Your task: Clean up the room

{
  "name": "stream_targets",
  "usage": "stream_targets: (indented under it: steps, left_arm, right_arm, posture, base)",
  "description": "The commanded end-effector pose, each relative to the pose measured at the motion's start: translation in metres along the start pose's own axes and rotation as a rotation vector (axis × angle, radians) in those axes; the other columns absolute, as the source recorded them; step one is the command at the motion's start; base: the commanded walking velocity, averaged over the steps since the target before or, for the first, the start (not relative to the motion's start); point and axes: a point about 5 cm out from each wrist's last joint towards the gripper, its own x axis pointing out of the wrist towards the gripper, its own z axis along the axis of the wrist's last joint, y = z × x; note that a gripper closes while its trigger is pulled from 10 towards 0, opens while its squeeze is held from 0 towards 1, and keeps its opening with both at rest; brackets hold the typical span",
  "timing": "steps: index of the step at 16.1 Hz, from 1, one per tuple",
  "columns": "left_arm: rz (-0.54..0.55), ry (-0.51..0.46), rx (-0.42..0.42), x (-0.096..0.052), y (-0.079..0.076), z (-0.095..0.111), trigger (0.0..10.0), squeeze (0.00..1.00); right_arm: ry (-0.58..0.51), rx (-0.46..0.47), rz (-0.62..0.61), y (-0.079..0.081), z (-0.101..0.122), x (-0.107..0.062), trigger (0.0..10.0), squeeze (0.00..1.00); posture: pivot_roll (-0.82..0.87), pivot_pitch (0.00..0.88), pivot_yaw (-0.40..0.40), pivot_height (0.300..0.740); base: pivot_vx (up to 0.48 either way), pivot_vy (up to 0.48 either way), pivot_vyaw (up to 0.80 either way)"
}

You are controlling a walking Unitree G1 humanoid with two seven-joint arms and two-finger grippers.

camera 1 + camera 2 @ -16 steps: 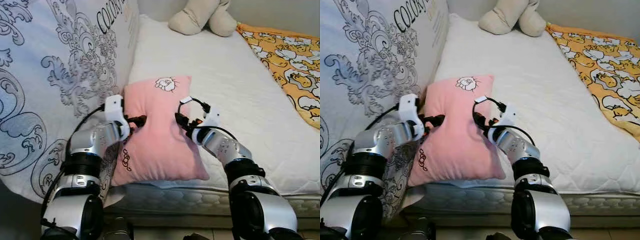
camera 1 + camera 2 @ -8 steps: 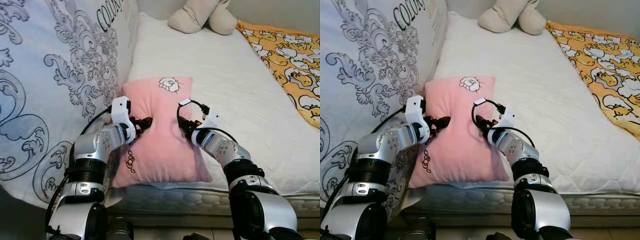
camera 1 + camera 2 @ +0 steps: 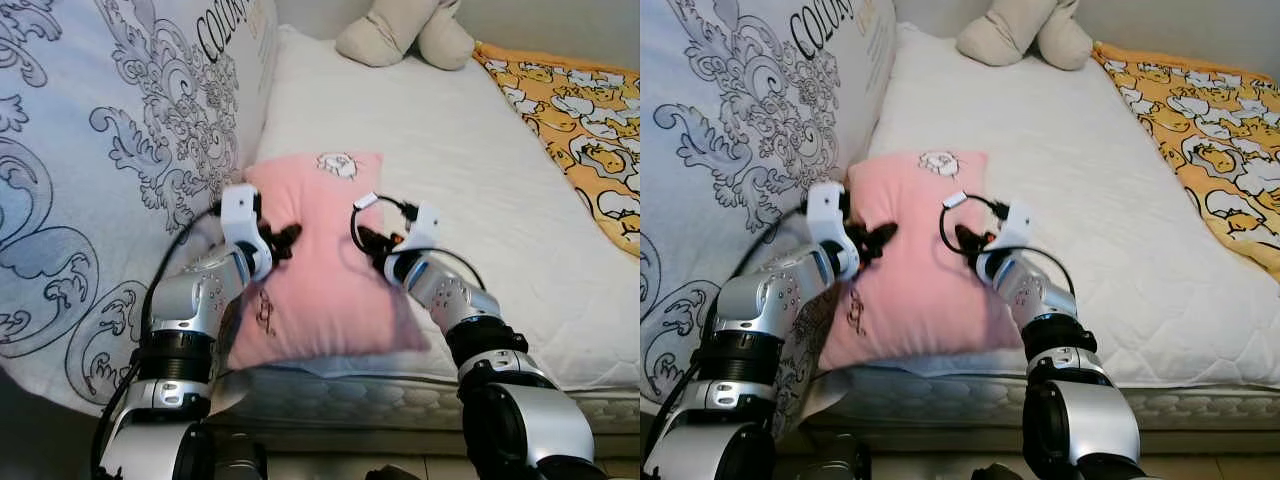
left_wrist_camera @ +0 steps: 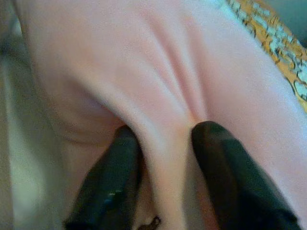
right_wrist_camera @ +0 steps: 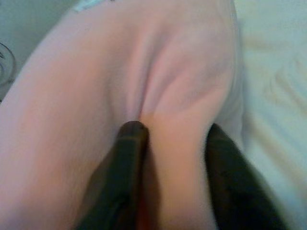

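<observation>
Left eye view: pink pillow (image 3: 322, 262) near the front edge of the white mattress (image 3: 470, 170), beside a big patterned cushion (image 3: 110, 150). Pinched on both sides: left gripper (image 3: 281, 238) and right gripper (image 3: 368, 240) each clamped on a fold. Gripped, not yet placed; stuffed toy (image 3: 405, 32) and yellow blanket (image 3: 580, 120) probably left to tidy.

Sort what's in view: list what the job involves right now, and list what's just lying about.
In the job:
pink pillow
left end effector, pinching the pillow
right end effector, pinching the pillow

Lying about:
plush toy
yellow blanket
patterned duvet
mattress
</observation>
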Motion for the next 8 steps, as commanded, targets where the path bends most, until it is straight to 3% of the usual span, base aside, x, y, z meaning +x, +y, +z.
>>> stream_targets:
  steps: [1,4,6,8]
  left_arm:
    - [-0.060,-0.029,0.040,0.001,-0.014,0.005,0.0,0.00]
    - [-0.065,-0.107,0.104,-0.004,-0.020,0.017,0.0,0.00]
    - [-0.039,-0.226,0.236,-0.010,-0.026,0.041,0.0,0.00]
    - [-0.023,-0.295,0.307,-0.012,-0.028,0.060,0.0,0.00]
  right_arm:
    - [-0.044,-0.045,0.040,0.006,0.010,-0.001,0.0,0.00]
    - [-0.078,-0.106,0.060,0.012,0.018,-0.002,0.0,0.00]
    - [-0.161,-0.239,0.087,0.023,0.037,-0.004,0.0,0.00]
    - [-0.207,-0.311,0.103,0.032,0.051,-0.004,0.0,0.00]
  posture:
    - [0.10,0.000,-0.108,0.697]
    - [0.10,0.000,-0.110,0.697]
    - [0.10,0.000,-0.108,0.697]
    - [0.11,0.000,-0.108,0.697]
  base:
    - [0.000,0.000,0.00]
    - [0.000,0.000,0.00]
    - [0.000,0.000,0.00]
    - [0.000,0.000,0.00]
